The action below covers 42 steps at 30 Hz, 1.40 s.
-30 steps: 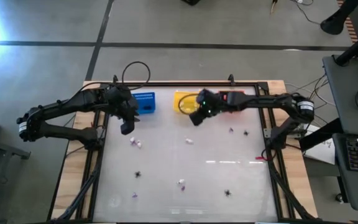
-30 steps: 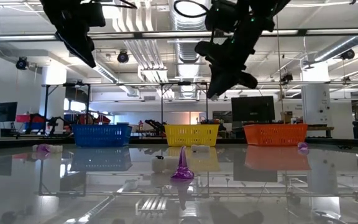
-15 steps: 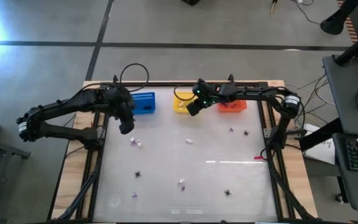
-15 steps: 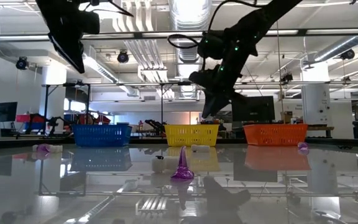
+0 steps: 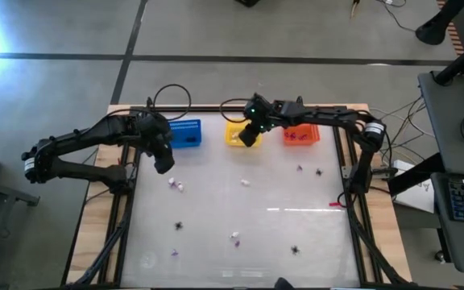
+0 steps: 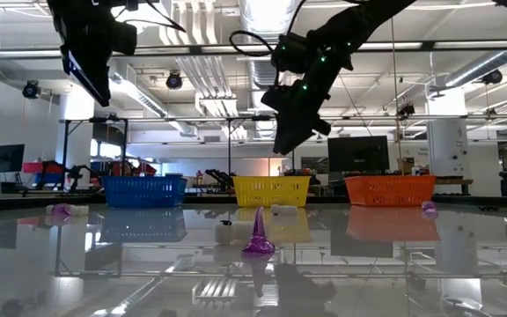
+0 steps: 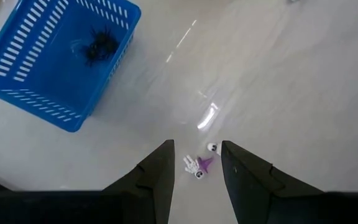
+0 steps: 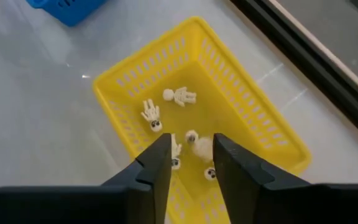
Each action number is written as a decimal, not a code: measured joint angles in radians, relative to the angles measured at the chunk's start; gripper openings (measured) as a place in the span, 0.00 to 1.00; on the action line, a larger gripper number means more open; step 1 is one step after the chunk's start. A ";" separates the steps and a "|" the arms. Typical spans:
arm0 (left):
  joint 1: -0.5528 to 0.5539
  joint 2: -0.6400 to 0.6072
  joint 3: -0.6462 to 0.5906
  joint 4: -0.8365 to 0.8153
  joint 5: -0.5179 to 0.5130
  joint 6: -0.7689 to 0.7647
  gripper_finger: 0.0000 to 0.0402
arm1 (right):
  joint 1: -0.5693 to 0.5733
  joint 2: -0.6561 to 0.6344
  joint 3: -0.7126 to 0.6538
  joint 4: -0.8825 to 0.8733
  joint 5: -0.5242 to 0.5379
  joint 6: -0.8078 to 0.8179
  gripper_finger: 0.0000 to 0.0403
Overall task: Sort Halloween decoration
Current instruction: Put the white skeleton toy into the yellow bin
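The right gripper (image 8: 189, 163) is hanging over the yellow plastic mesh basket (image 8: 252, 95), its two dark fingers standing apart with nothing between them. Inside that basket several small white skeleton figures (image 8: 150, 116) are lying loose on the floor. To one side of the yellow basket, the blue plastic mesh basket (image 7: 17, 81) is holding a black spider trinket (image 7: 96, 45); to the other side is sitting the orange-red mesh basket (image 5: 300, 135), with what may be tiny purple pieces in it. The left gripper (image 7: 196, 158) is hovering near the blue basket with its fingers parted and empty, above a tiny purple witch hat (image 7: 204, 163) and little white skeleton pieces (image 7: 192, 165) on the glossy white table (image 5: 240, 217). More trinkets are lying scattered farther from the yellow basket.
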<state>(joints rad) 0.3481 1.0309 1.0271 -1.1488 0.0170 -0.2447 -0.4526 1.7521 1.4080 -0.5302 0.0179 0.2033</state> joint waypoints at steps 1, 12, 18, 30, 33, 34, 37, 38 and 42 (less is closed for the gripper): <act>0.000 0.000 0.000 0.000 0.000 -0.004 0.28 | 0.000 -0.002 0.009 -0.014 0.000 -0.006 0.29; -0.003 0.011 0.003 -0.011 0.046 -0.036 0.28 | 0.000 -0.005 0.110 -0.218 0.001 -0.049 0.31; -0.028 0.011 -0.002 -0.004 0.128 -0.081 0.28 | 0.000 -0.010 0.124 -0.277 0.001 -0.049 0.31; -0.105 0.015 -0.080 0.076 0.124 -0.579 0.33 | 0.002 -0.011 0.124 -0.396 0.001 -0.011 0.32; -0.140 0.015 -0.107 0.075 0.124 -0.683 0.33 | 0.003 -0.011 0.124 -0.437 0.001 0.030 0.32; -0.151 0.015 -0.117 0.075 0.123 -0.705 0.33 | 0.003 -0.011 0.124 -0.449 0.001 0.037 0.32; -0.181 0.015 -0.147 0.076 0.100 -0.766 0.33 | 0.005 -0.012 0.124 -0.487 0.001 0.083 0.32; -0.185 0.015 -0.159 0.077 0.088 -0.792 0.33 | 0.007 -0.012 0.124 -0.499 0.001 0.094 0.32; -0.190 0.015 -0.214 0.096 0.052 -0.898 0.33 | 0.017 -0.021 0.124 -0.534 0.001 0.131 0.32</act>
<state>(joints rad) 0.1577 1.0458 0.8134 -1.0532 0.0689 -1.1430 -0.4357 1.7313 1.5322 -1.0647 0.0188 0.3347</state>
